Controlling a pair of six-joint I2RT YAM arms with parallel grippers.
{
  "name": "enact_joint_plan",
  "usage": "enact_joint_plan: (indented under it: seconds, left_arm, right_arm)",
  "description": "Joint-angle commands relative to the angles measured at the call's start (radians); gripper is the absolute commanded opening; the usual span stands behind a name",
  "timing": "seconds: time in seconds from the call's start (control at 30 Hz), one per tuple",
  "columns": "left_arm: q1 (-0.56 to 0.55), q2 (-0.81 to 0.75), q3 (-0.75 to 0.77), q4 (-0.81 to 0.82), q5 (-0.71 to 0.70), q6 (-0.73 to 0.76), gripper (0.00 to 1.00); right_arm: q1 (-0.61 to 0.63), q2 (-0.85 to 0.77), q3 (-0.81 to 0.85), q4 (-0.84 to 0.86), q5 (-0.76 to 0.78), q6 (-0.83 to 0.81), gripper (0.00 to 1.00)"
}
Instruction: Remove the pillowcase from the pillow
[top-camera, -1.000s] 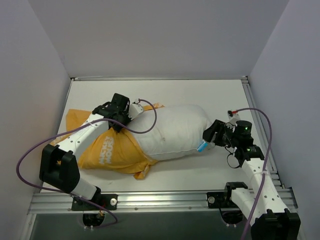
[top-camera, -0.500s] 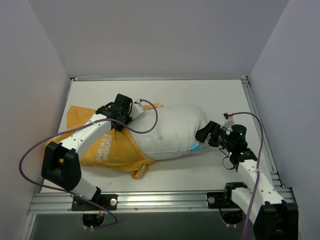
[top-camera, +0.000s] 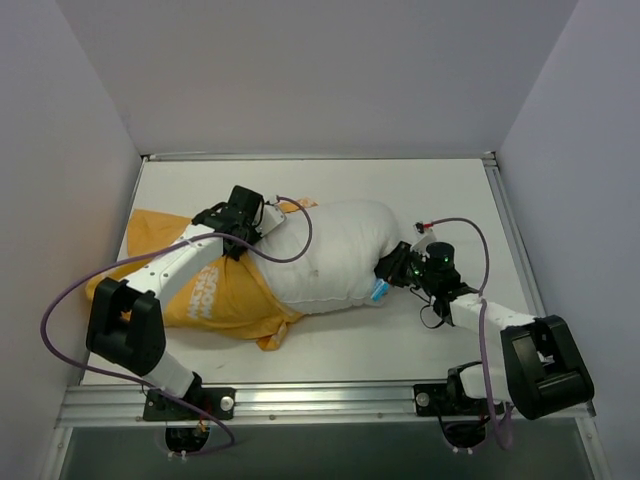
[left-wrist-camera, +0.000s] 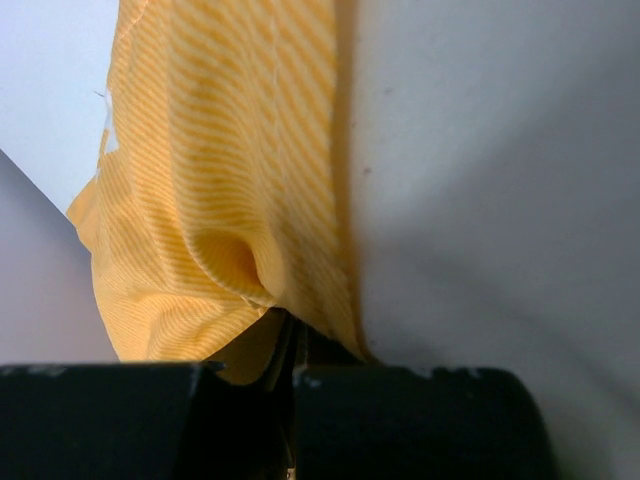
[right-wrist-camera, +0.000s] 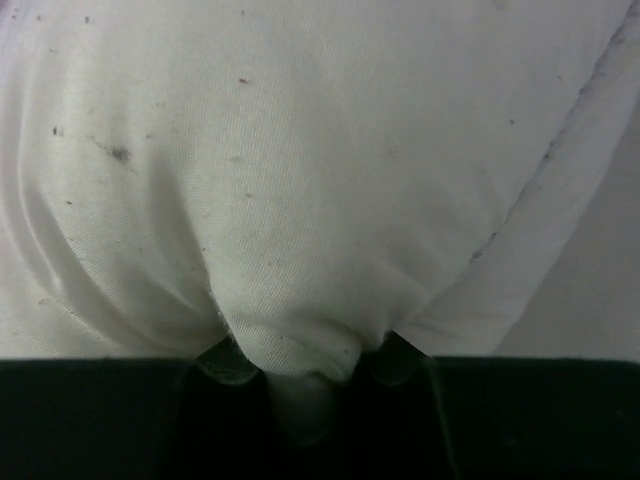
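Observation:
The white pillow lies across the table, its left half still inside the orange-yellow pillowcase. A small blue tag shows at its near right corner. My left gripper is shut on the pillowcase's open edge at the pillow's top left. In the left wrist view the striped orange pillowcase runs into the left gripper, beside the pillow. My right gripper is at the pillow's right end. In the right wrist view the right gripper pinches a fold of the pillow.
The white table is boxed in by grey walls on three sides. A metal rail runs along the near edge by the arm bases. Purple cables loop from both arms.
My right arm has reached left to the pillow's right end and its jaws have closed on the fabric. The pillow's end has shifted a little left. The left gripper keeps its grip.

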Motion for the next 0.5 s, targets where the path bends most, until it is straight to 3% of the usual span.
enact_joint_plan:
  seconds: [0.0, 0.1, 0.2, 0.23, 0.3, 0.4, 0.47]
  left_arm:
    - [-0.001, 0.02, -0.03, -0.025, 0.159, -0.048, 0.02]
    - [0.06, -0.007, -0.018, -0.04, 0.17, -0.048, 0.02]
    - [0.164, -0.036, -0.004, -0.057, 0.177, -0.017, 0.02]
    - [0.192, -0.044, -0.001, -0.057, 0.177, -0.005, 0.02]
    - [0.268, -0.061, -0.001, -0.052, 0.176, 0.039, 0.02]
    - [0.344, -0.069, 0.013, -0.031, 0.15, 0.094, 0.02]
    - [0.367, -0.067, 0.05, -0.031, 0.151, 0.105, 0.14]
  right_arm:
    - [0.008, -0.025, 0.029, 0.057, -0.009, 0.051, 0.0]
    - [-0.141, -0.131, 0.059, -0.07, 0.019, 0.052, 0.0]
    - [-0.424, -0.255, 0.054, -0.138, -0.048, 0.069, 0.0]
    - [-0.569, -0.281, 0.045, -0.146, -0.079, 0.08, 0.0]
    - [-0.695, -0.332, 0.043, -0.191, -0.148, 0.098, 0.0]
    - [-0.734, -0.35, 0.021, -0.134, -0.18, 0.147, 0.0]
    - [-0.731, -0.344, 0.014, -0.129, -0.197, 0.149, 0.0]
